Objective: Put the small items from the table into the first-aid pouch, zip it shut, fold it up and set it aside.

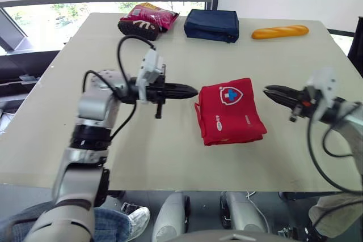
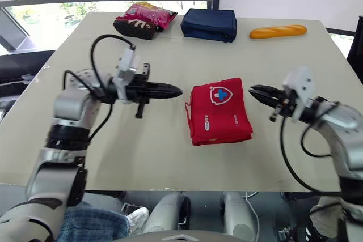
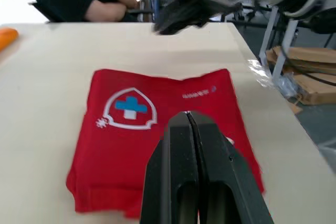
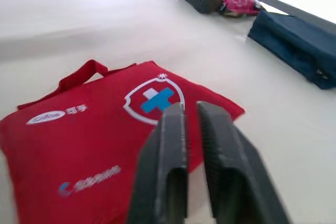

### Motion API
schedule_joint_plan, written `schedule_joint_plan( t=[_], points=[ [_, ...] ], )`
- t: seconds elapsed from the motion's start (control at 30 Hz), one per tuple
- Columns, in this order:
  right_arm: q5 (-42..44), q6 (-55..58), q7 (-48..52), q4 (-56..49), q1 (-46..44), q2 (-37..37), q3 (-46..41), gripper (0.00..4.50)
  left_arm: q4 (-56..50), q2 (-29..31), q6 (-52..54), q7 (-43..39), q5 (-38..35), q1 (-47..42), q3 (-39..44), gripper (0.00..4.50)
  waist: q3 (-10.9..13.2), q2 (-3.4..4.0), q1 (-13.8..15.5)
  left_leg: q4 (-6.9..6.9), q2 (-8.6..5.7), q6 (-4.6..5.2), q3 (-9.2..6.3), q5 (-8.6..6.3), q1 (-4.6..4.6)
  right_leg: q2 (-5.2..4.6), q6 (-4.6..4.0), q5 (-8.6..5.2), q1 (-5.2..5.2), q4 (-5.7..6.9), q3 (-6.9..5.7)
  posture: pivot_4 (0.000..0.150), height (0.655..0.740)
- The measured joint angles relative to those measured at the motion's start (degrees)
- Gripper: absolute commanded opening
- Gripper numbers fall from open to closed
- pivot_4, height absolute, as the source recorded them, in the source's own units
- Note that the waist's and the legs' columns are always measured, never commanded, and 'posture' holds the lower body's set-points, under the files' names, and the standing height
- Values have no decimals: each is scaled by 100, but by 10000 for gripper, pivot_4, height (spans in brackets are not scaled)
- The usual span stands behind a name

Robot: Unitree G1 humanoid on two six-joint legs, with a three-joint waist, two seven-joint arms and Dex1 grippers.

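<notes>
Two grippers flank the red first-aid pouch (image 1: 229,111), which lies flat on the tabletop (image 1: 170,157) near its middle, folded over on itself with the white shield and blue cross facing up. The left gripper (image 1: 193,90) is just beside the pouch's left edge, its fingers (image 3: 184,171) clenched together on nothing. The right gripper (image 1: 267,90) is near the pouch's right edge, apart from it, its fingers (image 4: 215,150) parted by a narrow slot and empty. Neither gripper touches the pouch.

At the far side of the tabletop, well apart from the pouch, lie a navy blue case (image 1: 211,25), a pink snack bag (image 1: 146,20) and a bread loaf (image 1: 280,31).

Task status (judgement): the pouch appears packed, closed and folded, so the step left is to set it aside.

Handling (judgement):
- The pouch is soft fabric, light and slightly padded. It will sag and may unfold if lifted by one layer only.
- Take hold across the full stack of layers at an edge, so the fold stays shut.
- The red carry loop (image 4: 79,74) on the left side is a second hold, but it would let the pouch swing open.
- The fabric should not slip in the fingers, and sliding it along the tabletop is a low-risk alternative.
</notes>
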Motion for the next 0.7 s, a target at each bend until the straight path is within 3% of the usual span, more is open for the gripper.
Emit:
schedule_joint_plan(
  t=[0.1,0.33,0.57,0.7],
  points=[
    [-576,-626,100,1297,-578,406,505,375,-600,336,452,192,-364,138,272,0,6,12,71,-1,-5,-1,-12,0,-3,-3,-3,0,0,9,-9,1500,7164],
    [-1474,-1400,132,2605,-940,628,1024,375,-1197,485,865,647,-646,349,393,0,6,11,24,-1,-7,-2,-5,1,0,-5,-2,2,2,8,-2,1500,7164],
    [-1327,-1257,126,2550,-799,708,776,375,-1358,498,1024,852,-847,348,390,0,6,12,-5,-1,-2,-10,-5,6,12,4,-4,1,1,31,0,1500,7164],
    [-528,-257,258,2048,-682,699,305,8860,-1373,541,1047,871,-867,342,383,0,8,15,8,0,-1,-11,-6,6,7,3,-5,1,-1,30,1,1500,7164]
  ],
)
